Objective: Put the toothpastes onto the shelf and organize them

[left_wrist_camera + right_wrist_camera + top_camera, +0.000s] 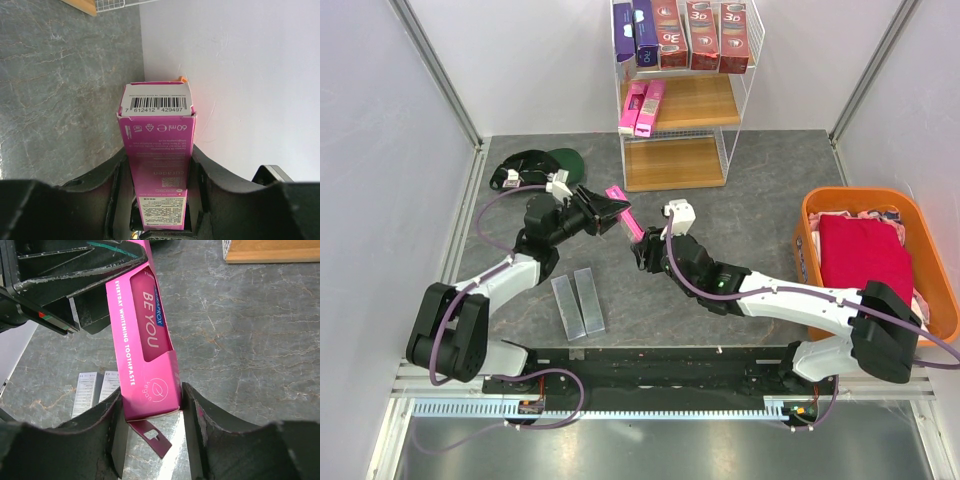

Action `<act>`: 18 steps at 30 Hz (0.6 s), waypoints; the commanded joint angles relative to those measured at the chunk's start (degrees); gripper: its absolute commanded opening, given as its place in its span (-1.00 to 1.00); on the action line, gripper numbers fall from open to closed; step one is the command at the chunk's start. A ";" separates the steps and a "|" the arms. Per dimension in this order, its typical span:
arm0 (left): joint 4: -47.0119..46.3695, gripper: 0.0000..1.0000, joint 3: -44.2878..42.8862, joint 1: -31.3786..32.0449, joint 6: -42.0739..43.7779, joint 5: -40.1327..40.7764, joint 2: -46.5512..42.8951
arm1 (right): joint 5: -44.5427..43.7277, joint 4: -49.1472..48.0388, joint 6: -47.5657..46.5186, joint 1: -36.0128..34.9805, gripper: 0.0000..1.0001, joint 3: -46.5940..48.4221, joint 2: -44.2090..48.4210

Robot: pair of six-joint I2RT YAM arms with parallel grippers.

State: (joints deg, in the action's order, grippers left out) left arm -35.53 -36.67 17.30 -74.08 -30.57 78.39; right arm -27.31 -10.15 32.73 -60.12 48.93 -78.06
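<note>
The grey worktop (pixel 760 200) carries the white wire shelf (pixel 735 110) at its far edge and an orange basket (pixel 807 215) on my right. On the shelf's top board, purple and dark red cartons (pixel 690 35) stand in a row, and two pink cartons (pixel 642 108) sit on the middle board. Two silver-grey cartons (pixel 578 303) lie side by side on the worktop by my left arm. My left claw (pixel 157 170) is clamped on one end of a pink carton (pixel 630 222), and my right claw (pixel 150 405) grips the other end, which has a loose flap.
</note>
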 commanded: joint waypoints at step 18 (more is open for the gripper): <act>12.22 0.93 -5.69 -1.48 11.32 1.29 -7.01 | 9.10 -1.35 5.66 7.01 -0.44 0.57 3.88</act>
State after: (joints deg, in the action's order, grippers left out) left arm -30.83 -37.87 16.16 -70.78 -32.60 76.82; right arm -23.40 -8.47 34.00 -57.28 48.95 -76.31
